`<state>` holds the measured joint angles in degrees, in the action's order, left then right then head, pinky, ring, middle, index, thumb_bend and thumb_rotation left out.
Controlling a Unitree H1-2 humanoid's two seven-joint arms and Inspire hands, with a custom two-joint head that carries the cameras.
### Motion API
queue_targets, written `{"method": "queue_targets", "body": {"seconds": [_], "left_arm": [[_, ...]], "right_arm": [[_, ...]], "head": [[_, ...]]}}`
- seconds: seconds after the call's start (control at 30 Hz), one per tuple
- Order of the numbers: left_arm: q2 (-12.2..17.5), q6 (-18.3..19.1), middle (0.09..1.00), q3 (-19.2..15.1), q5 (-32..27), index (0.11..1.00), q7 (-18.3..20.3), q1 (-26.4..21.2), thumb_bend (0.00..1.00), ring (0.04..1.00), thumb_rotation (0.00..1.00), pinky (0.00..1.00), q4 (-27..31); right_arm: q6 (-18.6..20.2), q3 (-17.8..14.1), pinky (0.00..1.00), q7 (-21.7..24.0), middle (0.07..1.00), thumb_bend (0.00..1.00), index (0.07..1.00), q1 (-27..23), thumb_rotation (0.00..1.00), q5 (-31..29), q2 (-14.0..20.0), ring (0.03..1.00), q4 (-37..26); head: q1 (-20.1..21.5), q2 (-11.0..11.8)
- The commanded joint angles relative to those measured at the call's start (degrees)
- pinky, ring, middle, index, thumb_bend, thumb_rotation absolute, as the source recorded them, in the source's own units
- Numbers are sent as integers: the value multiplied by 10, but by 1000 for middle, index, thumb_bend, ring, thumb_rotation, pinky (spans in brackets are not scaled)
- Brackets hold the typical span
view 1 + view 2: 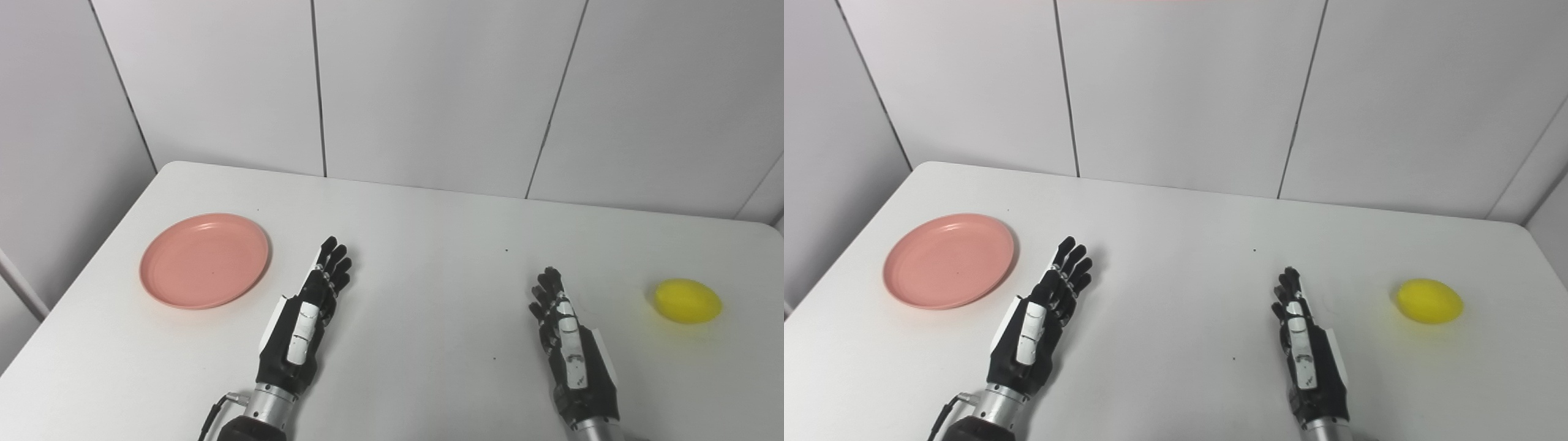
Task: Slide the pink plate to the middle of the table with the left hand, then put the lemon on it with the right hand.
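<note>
Where the white table (429,245) fills the lower part of the frame, pale grey wall panels (429,86) with dark seams close off the upper part. One pink plate (204,260) lies at left of centre, near the table's left edge, with nothing on it. One lemon (687,301) lies at far right. Two hands come up from the bottom edge. At lower left of centre, just right of the plate and apart from it, the left hand (306,318) has its fingers (334,260) stretched forward, holding nothing. At lower right, well apart from the lemon, the right hand (566,334) likewise has fingers extended and empty.
</note>
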<state>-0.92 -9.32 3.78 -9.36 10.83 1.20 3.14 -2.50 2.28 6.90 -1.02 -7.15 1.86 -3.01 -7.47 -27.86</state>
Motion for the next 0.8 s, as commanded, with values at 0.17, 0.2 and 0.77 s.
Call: {"method": "queue_targets", "body": {"seconds": [0.17,0.2,0.77], "left_arm": [[-20,7,1000,12,8,999,-12,28,702,983,933,982,-42],[-21,8,1000,12,9,998,-13,28,702,983,934,981,-42],[-12,1,1000,10,13,1000,-12,20,706,987,942,984,-39]], "right_arm": [[-15,-4,1000,7,1000,739,1000,1,1000,-6,9,1000,0],[-15,-4,1000,8,1000,739,1000,1,1000,-6,9,1000,0],[-14,-2,1000,10,1000,717,1000,1,1000,-11,6,1000,2]], "head": [[-9,7],[-9,8],[-12,10]]}}
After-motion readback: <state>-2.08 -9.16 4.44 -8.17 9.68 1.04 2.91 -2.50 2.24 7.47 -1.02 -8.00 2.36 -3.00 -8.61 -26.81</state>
